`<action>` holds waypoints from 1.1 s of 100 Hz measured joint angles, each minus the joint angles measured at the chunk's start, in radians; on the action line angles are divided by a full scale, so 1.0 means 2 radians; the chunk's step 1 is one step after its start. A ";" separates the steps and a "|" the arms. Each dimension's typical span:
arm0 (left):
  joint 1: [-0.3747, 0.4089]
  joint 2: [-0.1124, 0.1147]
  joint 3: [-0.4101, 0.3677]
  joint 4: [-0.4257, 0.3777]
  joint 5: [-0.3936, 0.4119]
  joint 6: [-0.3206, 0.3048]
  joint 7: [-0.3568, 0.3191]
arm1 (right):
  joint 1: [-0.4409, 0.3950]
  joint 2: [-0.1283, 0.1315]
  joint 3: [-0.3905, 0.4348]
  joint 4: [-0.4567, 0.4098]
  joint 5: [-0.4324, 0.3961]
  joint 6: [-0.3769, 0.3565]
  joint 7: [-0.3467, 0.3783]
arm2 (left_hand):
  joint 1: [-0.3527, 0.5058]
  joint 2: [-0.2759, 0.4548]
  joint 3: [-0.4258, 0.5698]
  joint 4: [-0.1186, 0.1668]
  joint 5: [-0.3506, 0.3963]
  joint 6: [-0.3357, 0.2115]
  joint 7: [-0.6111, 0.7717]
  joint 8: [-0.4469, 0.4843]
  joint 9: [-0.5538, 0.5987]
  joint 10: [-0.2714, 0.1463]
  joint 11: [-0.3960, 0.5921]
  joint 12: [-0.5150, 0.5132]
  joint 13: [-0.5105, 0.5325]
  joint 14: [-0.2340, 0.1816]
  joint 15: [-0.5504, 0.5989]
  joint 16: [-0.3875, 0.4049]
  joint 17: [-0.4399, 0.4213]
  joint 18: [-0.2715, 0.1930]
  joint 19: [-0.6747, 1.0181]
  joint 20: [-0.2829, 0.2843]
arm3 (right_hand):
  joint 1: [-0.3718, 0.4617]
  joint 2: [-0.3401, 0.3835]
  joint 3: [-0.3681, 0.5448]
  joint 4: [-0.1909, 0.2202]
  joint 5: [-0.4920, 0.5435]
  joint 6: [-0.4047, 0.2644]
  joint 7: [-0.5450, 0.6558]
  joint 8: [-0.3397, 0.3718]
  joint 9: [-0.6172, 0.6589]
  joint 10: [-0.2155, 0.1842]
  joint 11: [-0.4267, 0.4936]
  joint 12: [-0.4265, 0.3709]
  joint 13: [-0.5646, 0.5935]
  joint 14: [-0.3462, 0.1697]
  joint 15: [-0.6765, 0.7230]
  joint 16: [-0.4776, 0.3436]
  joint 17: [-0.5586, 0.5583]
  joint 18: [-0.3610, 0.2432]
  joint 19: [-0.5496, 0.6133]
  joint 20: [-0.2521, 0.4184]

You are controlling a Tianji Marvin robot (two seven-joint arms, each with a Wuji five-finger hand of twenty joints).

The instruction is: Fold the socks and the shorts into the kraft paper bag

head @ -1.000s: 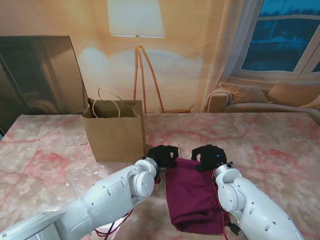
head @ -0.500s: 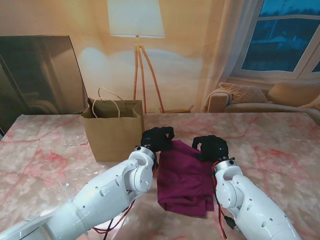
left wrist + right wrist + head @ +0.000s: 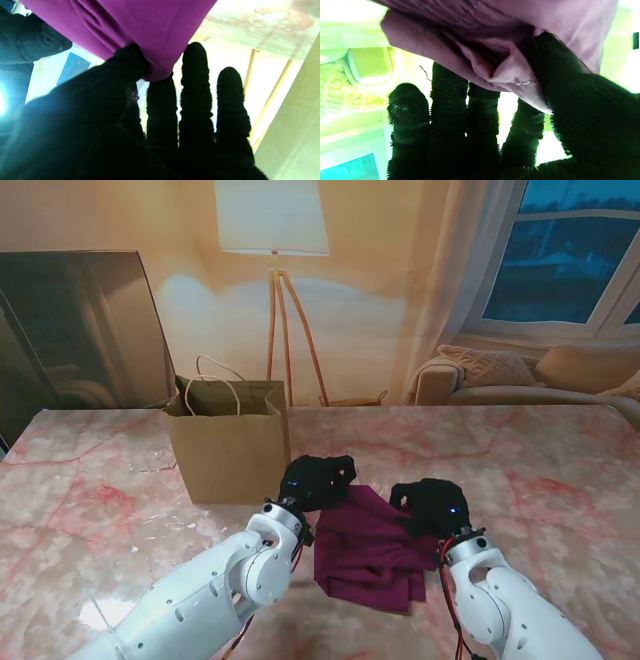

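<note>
The maroon shorts (image 3: 370,545) hang bunched between my two black-gloved hands, their lower edge near the table. My left hand (image 3: 318,478) is shut on one upper corner of the shorts (image 3: 140,32), thumb pinching cloth against the fingers. My right hand (image 3: 432,504) is shut on the other corner of the shorts (image 3: 495,40). The kraft paper bag (image 3: 228,442) stands upright and open-topped, just to the left of my left hand. No socks are visible in any view.
The pink marble table (image 3: 560,470) stretches out on both sides. Behind it stand a floor lamp (image 3: 272,240), a dark panel (image 3: 80,330) at far left and a sofa (image 3: 540,375) by the window.
Both hands lifted the shorts' far edge off the table and drew it back toward me, so the flat cloth now hangs shorter and bunched. The bag has not moved.
</note>
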 measured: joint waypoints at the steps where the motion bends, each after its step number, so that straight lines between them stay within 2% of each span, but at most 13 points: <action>1: 0.003 0.001 -0.001 -0.003 0.000 -0.001 0.000 | -0.003 0.000 0.001 -0.002 0.000 -0.002 0.000 | 0.000 0.000 0.000 0.000 0.000 0.000 0.000 0.000 0.000 0.000 0.000 0.000 0.000 0.000 0.000 0.000 -0.001 0.000 0.000 0.000 | 0.000 0.000 0.000 0.000 0.000 0.000 0.000 0.000 0.000 0.000 0.000 0.000 0.000 0.000 0.000 0.000 0.000 0.000 0.000 0.000; 19: 0.050 0.013 -0.028 -0.036 0.017 -0.024 0.014 | -0.044 0.002 0.014 -0.030 -0.009 -0.017 -0.008 | 0.000 -0.002 0.000 0.000 0.000 -0.007 0.000 0.010 0.000 -0.007 -0.004 -0.001 -0.008 0.000 -0.014 0.000 -0.018 0.000 -0.017 0.000 | 0.000 0.000 0.000 0.000 0.000 0.000 0.000 -0.005 0.000 0.000 0.004 0.007 0.000 0.000 0.001 0.007 0.000 0.000 -0.001 0.002; 25: 0.062 0.015 -0.039 -0.038 0.011 -0.054 0.015 | -0.055 0.003 0.018 -0.038 -0.013 -0.025 -0.008 | 0.000 -0.002 0.000 0.000 0.000 -0.010 0.000 0.011 0.000 -0.007 -0.004 -0.001 -0.029 0.000 -0.026 0.002 -0.028 0.002 -0.028 0.000 | 0.000 0.000 0.000 0.000 0.000 0.000 0.000 -0.005 0.000 0.000 0.005 0.012 0.000 0.000 0.001 0.011 0.000 0.000 -0.001 0.002; 31: 0.069 0.018 -0.046 -0.037 0.001 -0.099 0.014 | -0.066 0.005 0.021 -0.046 -0.020 -0.034 -0.001 | 0.000 0.001 0.000 0.000 0.000 -0.016 0.000 0.012 0.000 -0.007 -0.004 -0.003 -0.044 0.000 -0.041 0.002 -0.046 0.003 -0.045 0.000 | 0.000 0.000 0.000 0.000 0.000 0.000 0.000 -0.005 0.000 0.000 0.005 0.012 0.000 0.000 0.002 0.012 0.000 0.000 -0.001 0.002; 38: 0.075 0.024 -0.055 -0.038 -0.005 -0.136 -0.006 | -0.075 0.010 0.022 -0.054 -0.030 -0.041 0.015 | 0.000 0.002 0.000 0.000 0.000 -0.023 0.000 0.012 0.000 -0.007 -0.004 -0.007 -0.065 0.000 -0.057 0.002 -0.064 0.002 -0.061 0.000 | 0.000 0.000 0.000 0.000 0.000 0.000 0.000 -0.005 0.000 0.000 0.005 0.013 0.000 0.000 0.002 0.012 0.000 0.000 -0.001 0.002; 44: 0.078 0.029 -0.058 -0.039 -0.004 -0.137 -0.021 | -0.078 0.013 0.018 -0.055 -0.034 -0.044 0.019 | 0.000 0.002 0.000 0.000 0.000 -0.024 0.000 0.013 0.000 -0.007 -0.008 -0.010 -0.076 0.000 -0.068 -0.005 -0.071 0.003 -0.067 0.000 | 0.000 0.000 0.000 0.000 0.000 0.000 0.000 -0.005 0.000 0.000 0.005 0.013 0.000 0.000 0.002 0.013 0.000 0.000 -0.001 0.002; 63: 0.092 0.041 -0.059 -0.030 0.014 -0.143 -0.019 | -0.077 0.019 -0.001 -0.045 -0.041 -0.047 0.020 | 0.000 0.003 0.000 0.000 0.000 -0.025 0.000 0.015 -0.001 -0.008 -0.013 -0.016 -0.095 0.000 -0.079 -0.016 -0.091 0.007 -0.084 0.005 | 0.000 0.000 0.000 0.000 0.000 0.000 0.000 -0.005 0.000 0.000 0.006 0.018 0.000 0.000 0.013 0.018 0.000 0.000 -0.001 0.002; 75: 0.103 0.049 -0.061 -0.030 0.024 -0.157 -0.033 | -0.078 0.021 -0.005 -0.042 -0.051 -0.048 0.027 | 0.000 0.003 -0.002 0.000 0.000 -0.025 -0.002 0.017 -0.021 -0.008 -0.023 -0.022 -0.114 0.000 -0.098 -0.025 -0.103 0.008 -0.100 0.005 | 0.000 0.000 0.000 0.000 0.000 0.000 0.000 -0.005 0.000 0.000 0.006 0.019 0.000 -0.001 0.019 0.018 0.000 0.000 -0.001 0.003; 82: 0.107 0.057 -0.061 -0.034 0.038 -0.162 -0.050 | -0.080 0.023 -0.006 -0.042 -0.063 -0.048 0.029 | -0.002 0.003 -0.002 0.000 0.000 -0.025 -0.008 0.013 -0.055 -0.008 -0.016 -0.044 -0.123 0.000 -0.106 -0.032 -0.109 0.008 -0.118 0.016 | 0.000 0.000 0.000 0.000 0.000 0.000 0.000 -0.005 0.000 0.000 0.006 0.019 0.000 -0.003 0.019 0.019 0.000 0.000 -0.001 0.003; 92: 0.111 0.068 -0.060 -0.041 0.058 -0.166 -0.073 | -0.085 0.025 -0.006 -0.044 -0.065 -0.049 0.037 | -0.019 0.003 -0.001 0.000 0.000 -0.025 -0.016 0.000 -0.095 -0.008 0.013 -0.076 -0.134 -0.001 -0.123 -0.040 -0.117 0.008 -0.139 0.018 | 0.000 0.000 0.000 0.000 0.000 0.000 0.000 -0.005 0.000 0.000 0.006 0.019 0.000 -0.005 0.020 0.019 -0.002 0.000 -0.001 0.006; 103: 0.114 0.075 -0.062 -0.046 0.053 -0.173 -0.097 | -0.089 0.026 -0.005 -0.051 -0.063 -0.049 0.053 | -0.022 0.003 -0.004 0.000 0.000 -0.025 -0.040 -0.031 -0.131 -0.007 0.032 -0.149 -0.154 -0.001 -0.139 -0.048 -0.129 0.008 -0.157 0.023 | 0.000 0.000 0.000 0.000 0.000 0.000 0.000 -0.005 0.000 0.000 0.006 0.019 -0.005 -0.005 0.022 0.020 -0.006 0.000 -0.001 0.007; 110: 0.119 0.076 -0.069 -0.051 0.048 -0.175 -0.105 | -0.090 0.027 -0.006 -0.052 -0.062 -0.049 0.055 | -0.023 0.003 -0.009 0.000 -0.002 -0.019 -0.060 -0.060 -0.148 -0.005 0.035 -0.168 -0.166 -0.001 -0.146 -0.051 -0.136 0.008 -0.164 0.023 | 0.000 0.000 0.000 0.000 0.000 0.000 0.000 -0.005 -0.002 0.000 0.006 0.019 -0.005 -0.005 0.022 0.020 -0.008 0.000 -0.001 0.007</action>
